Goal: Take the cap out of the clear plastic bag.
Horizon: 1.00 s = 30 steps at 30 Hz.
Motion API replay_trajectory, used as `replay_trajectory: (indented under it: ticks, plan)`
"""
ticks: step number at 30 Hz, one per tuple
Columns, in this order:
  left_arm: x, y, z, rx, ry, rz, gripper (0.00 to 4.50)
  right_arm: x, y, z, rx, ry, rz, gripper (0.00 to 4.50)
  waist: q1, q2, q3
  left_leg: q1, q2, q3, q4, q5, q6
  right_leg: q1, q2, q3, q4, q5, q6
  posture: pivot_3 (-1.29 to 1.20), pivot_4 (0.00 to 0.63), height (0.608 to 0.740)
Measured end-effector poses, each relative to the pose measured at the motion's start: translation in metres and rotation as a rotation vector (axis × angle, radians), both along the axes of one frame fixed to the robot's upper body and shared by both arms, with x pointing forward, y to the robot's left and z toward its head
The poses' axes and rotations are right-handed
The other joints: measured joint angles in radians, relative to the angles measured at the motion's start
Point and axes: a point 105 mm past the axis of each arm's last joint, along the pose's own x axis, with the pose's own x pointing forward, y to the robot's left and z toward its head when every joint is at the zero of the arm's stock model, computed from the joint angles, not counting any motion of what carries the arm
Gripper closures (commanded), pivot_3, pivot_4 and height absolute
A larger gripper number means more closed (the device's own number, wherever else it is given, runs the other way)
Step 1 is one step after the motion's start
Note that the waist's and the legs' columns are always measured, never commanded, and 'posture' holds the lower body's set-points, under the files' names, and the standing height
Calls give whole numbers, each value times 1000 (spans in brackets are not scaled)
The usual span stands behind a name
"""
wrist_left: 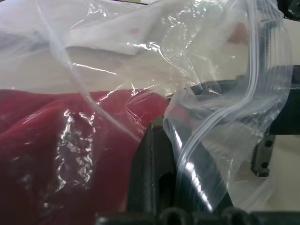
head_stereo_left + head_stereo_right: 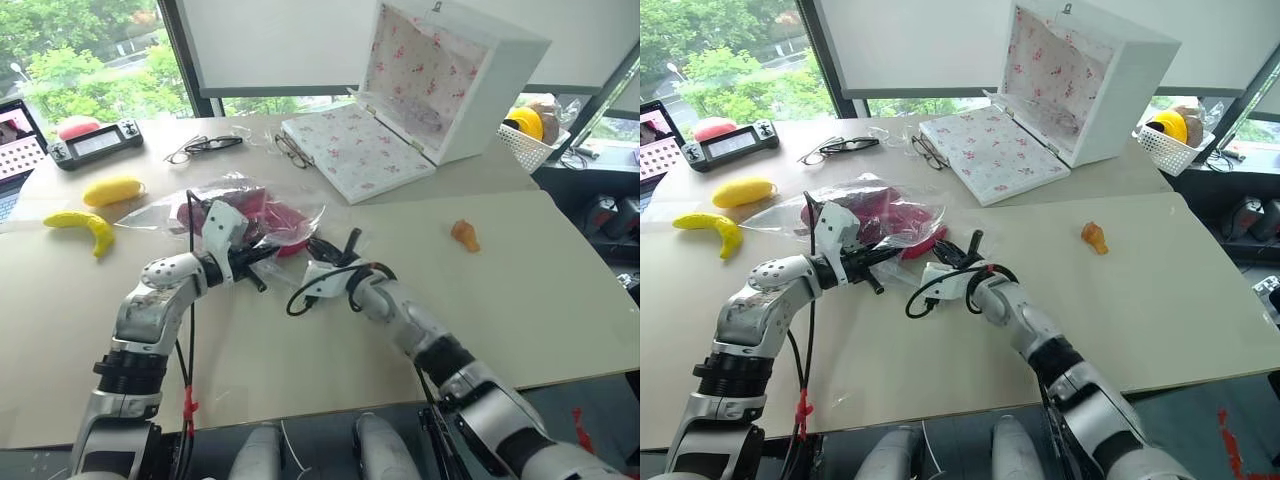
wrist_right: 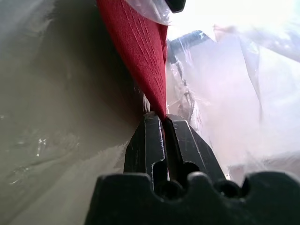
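The clear plastic bag [image 2: 240, 200] lies wrinkled on the beige table, with the dark red cap [image 2: 268, 215] inside it, its brim reaching the bag's near opening. My left gripper [image 2: 258, 262] is at the bag's near edge, shut on the bag's zip strip [image 1: 220, 126], with the cap [image 1: 70, 154] lying behind the film. My right gripper [image 2: 315, 248] is just right of it at the bag's mouth. In the right wrist view its fingers [image 3: 150, 140] are pinched shut on a fold of the cap's red fabric [image 3: 138, 51], with the bag's film [image 3: 225, 75] beside it.
A white floral-lined box [image 2: 420, 100] stands open at the back. Two pairs of glasses [image 2: 205, 147] lie behind the bag. A banana [image 2: 85, 228] and a yellow fruit [image 2: 112, 190] lie left, with a controller [image 2: 97, 143] behind them. A small orange toy [image 2: 465, 235] sits right, a white basket [image 2: 530, 140] far right.
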Motion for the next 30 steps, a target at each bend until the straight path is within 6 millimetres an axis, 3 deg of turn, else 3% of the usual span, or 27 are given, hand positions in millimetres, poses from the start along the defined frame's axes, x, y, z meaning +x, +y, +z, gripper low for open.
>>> replay_trajectory:
  ticks: [4, 9, 15, 22, 30]
  plan:
    - [0, -2, 1, -9, 2, -15, 4500, -25, -18, 6, 123, 97, 15, 4434, 8, 0, 0, -1, 0, 0, 1, 0, 0, 1, 0, 0, -3, 0, 0, 0, 150, 740]
    - [0, -6, 2, -18, -1, -30, 4500, -38, -33, 17, 128, 155, 14, 4434, 12, 0, 0, 1, 1, 0, 1, 0, 0, 4, 1, -1, -3, 0, 0, 0, 150, 740]
    - [2, -3, 5, -17, -16, -12, 4500, -29, -51, 26, 196, 246, -94, 4434, 16, 0, 0, 5, 1, 0, 1, 0, 0, 10, 1, -1, -4, 0, 1, 0, 150, 740]
    - [4, -1, 3, -16, -13, 5, 4500, -14, -45, 26, 163, 242, -188, 4434, 24, 0, 0, 12, 1, 0, 0, 0, 0, 16, 1, -1, -6, -4, 7, 0, 150, 740]
    - [4, 0, 3, -15, -13, 6, 4500, -22, -32, 27, 130, 236, -142, 4434, 25, 0, 0, 11, 1, 0, -1, 0, 0, 15, 1, -1, -7, -4, 6, 0, 150, 740]
